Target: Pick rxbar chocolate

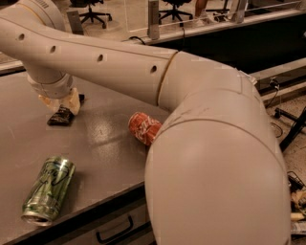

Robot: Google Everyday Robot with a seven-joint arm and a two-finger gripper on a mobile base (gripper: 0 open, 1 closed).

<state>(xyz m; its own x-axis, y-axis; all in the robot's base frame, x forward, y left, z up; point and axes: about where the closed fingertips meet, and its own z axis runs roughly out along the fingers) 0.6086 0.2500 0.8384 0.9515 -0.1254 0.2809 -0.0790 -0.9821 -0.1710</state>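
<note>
The rxbar chocolate (pixel 60 116) is a small flat dark bar lying on the grey table (pixel 100 143) at the back left. My gripper (pixel 62 104) points down right over it, at the bar's far end and partly covering it. The arm reaches in from the lower right across the table. A red soda can (pixel 143 127) lies on its side mid-table, partly hidden behind the arm. A green can (pixel 49 189) lies on its side near the front edge.
The big arm link (pixel 215 167) fills the right of the view and hides that side of the table. A drawer handle (pixel 114 232) shows under the front edge. Office chairs (pixel 91 12) and a dark counter (pixel 229 38) stand behind.
</note>
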